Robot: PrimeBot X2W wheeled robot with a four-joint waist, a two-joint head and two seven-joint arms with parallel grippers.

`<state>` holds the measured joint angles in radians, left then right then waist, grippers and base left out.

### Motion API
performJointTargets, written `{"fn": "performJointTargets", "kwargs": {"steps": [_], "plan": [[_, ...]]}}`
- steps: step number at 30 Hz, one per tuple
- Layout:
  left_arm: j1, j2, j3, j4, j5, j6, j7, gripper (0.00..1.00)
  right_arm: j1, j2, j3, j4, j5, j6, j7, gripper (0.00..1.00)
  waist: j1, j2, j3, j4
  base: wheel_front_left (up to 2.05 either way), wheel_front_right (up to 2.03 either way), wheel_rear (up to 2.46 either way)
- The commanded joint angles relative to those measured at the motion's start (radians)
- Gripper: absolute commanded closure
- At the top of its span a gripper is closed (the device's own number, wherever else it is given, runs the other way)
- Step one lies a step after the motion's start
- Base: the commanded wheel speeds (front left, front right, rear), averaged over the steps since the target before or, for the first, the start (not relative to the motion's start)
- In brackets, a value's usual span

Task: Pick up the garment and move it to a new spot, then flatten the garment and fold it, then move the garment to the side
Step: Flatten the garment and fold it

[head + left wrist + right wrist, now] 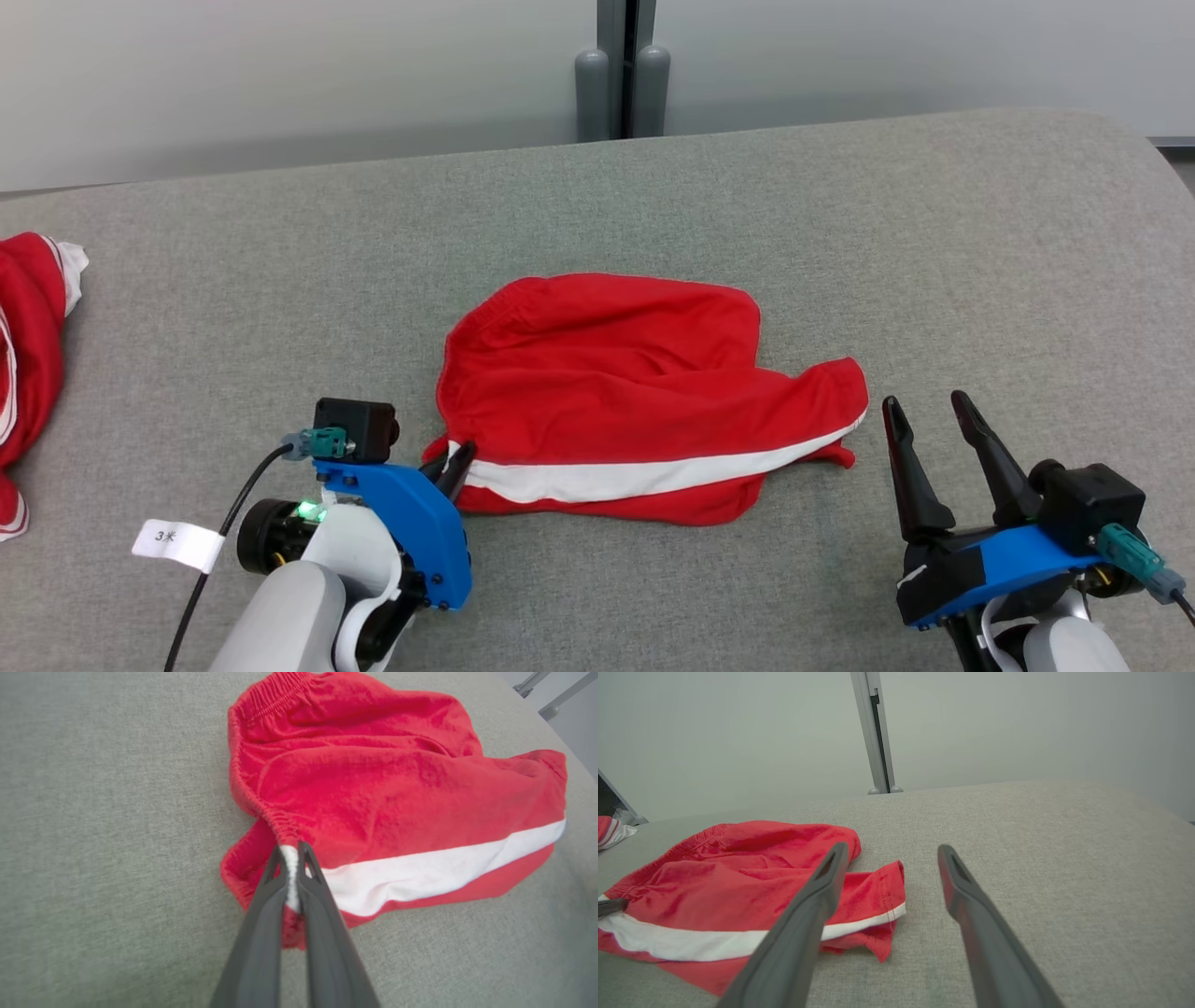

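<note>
Left wrist view: the left gripper [292, 851] is pressed together on the garment [373, 788], pinching its waistband where the white stripe [444, 868] ends. The red garment lies crumpled in the middle of the grey padded surface [653, 187]. The right gripper [926, 403] stands spread just right of the leg hem, holding nothing. The waistband runs well down between the fingers, but a quick lift could still pull the elastic free. A one-sided lift could leave the cloth hanging twisted.
</note>
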<state>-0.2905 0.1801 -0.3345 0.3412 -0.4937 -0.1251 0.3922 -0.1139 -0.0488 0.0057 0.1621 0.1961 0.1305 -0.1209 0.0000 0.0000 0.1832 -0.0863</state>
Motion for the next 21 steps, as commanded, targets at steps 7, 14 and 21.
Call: {"fn": "performJointTargets", "kwargs": {"steps": [7, 14, 21], "plan": [[0.044, -0.011, 0.035, -0.021, -0.040, 0.019, -0.065, 1.00, -0.009, -0.003, 0.000, 0.030, 0.023, 0.000, 0.049, 0.00, 0.0000, 0.0000, -0.002, 0.003, 0.00, 0.00, 0.00], [0.105, -0.042, 0.105, -0.003, -0.095, 0.043, -0.181, 1.00, -0.025, -0.003, 0.002, 0.053, 0.018, 0.000, 0.194, 0.00, 0.0000, 0.0000, 0.009, 0.008, 0.00, 0.00, 0.00], [0.094, -0.047, 0.095, 0.027, -0.102, 0.033, -0.216, 1.00, -0.082, -0.003, 0.033, 0.121, 0.011, 0.000, 0.226, 0.00, 0.0000, 0.0000, 0.023, 0.017, 0.00, 0.00, 0.00]]}}
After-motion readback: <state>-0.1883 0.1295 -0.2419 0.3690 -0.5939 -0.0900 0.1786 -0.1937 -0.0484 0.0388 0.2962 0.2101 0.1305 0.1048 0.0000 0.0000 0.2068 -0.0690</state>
